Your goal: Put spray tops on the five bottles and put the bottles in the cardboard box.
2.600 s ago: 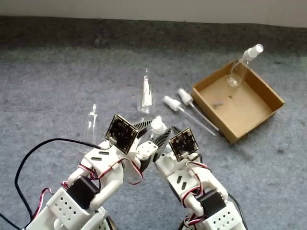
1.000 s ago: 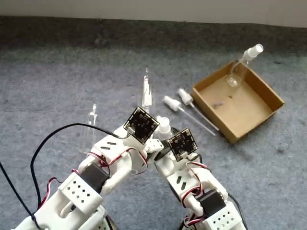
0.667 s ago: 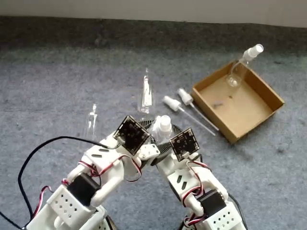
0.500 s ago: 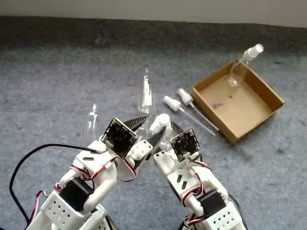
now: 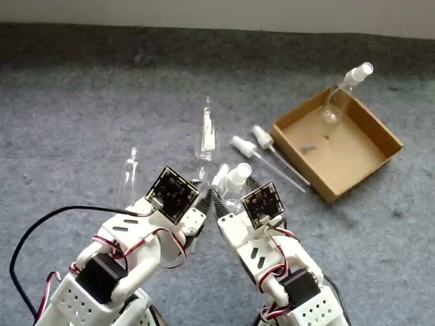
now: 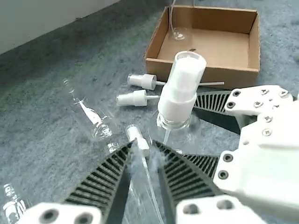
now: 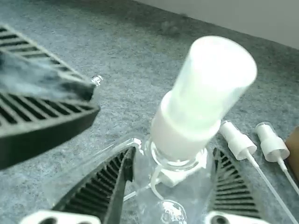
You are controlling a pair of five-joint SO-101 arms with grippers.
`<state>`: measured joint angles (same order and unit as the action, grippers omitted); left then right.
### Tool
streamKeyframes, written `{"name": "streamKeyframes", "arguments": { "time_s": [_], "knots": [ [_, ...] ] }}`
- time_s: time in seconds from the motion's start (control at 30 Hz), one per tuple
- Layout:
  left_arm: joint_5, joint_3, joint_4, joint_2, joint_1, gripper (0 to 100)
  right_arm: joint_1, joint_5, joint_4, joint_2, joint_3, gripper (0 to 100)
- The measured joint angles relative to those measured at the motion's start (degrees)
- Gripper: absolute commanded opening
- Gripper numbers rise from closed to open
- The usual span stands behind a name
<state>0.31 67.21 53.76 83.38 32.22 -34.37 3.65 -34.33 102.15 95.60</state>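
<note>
My right gripper (image 5: 234, 189) is shut on a clear bottle (image 7: 173, 196) that stands upright in it, tilted a little. A white spray top (image 5: 238, 175) sits on the bottle's neck (image 7: 180, 161). Just beside it my left gripper (image 6: 142, 145) is shut on nothing; a small white spray top (image 6: 138, 139) with a thin tube lies on the carpet beyond and below the fingers. The cardboard box (image 5: 380, 129) lies at the right, with one topped bottle (image 5: 334, 105) leaning on its far wall.
Three bare bottles lie on the grey carpet: one (image 5: 207, 136) just beyond the grippers, one to the left, and one beneath the grippers. Two loose spray tops (image 5: 243, 146) (image 5: 262, 136) with long tubes lie between the grippers and the box.
A second ago my left gripper was over the held bottle's top. It has drawn back to the left and now sits beside the bottle, which leans slightly more to the right.
</note>
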Motion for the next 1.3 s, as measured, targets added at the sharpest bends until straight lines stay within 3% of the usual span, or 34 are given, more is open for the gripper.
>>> {"name": "streamKeyframes", "arguments": {
  "time_s": [0.23,0.37,0.57,0.97,1.3],
  "knots": [
    [0.0,0.0,2.2,0.0,-0.4,0,6.5,0.0,0.0,0.0,0.0,20.6],
    [0.0,0.0,3.3,0.0,-5.8,0,11.2,0.0,0.0,0.0,0.0,20.6],
    [0.0,0.0,3.6,0.0,-13.9,0,12.4,0.0,0.0,0.0,0.0,20.6],
    [0.0,-2.6,21.4,0.4,-24.7,0,12.4,0.0,0.0,0.0,0.0,20.6],
    [0.2,-2.7,25.1,0.4,-35.5,0,18.7,0.3,-13.6,0.0,-13.7,20.6]
  ]
}}
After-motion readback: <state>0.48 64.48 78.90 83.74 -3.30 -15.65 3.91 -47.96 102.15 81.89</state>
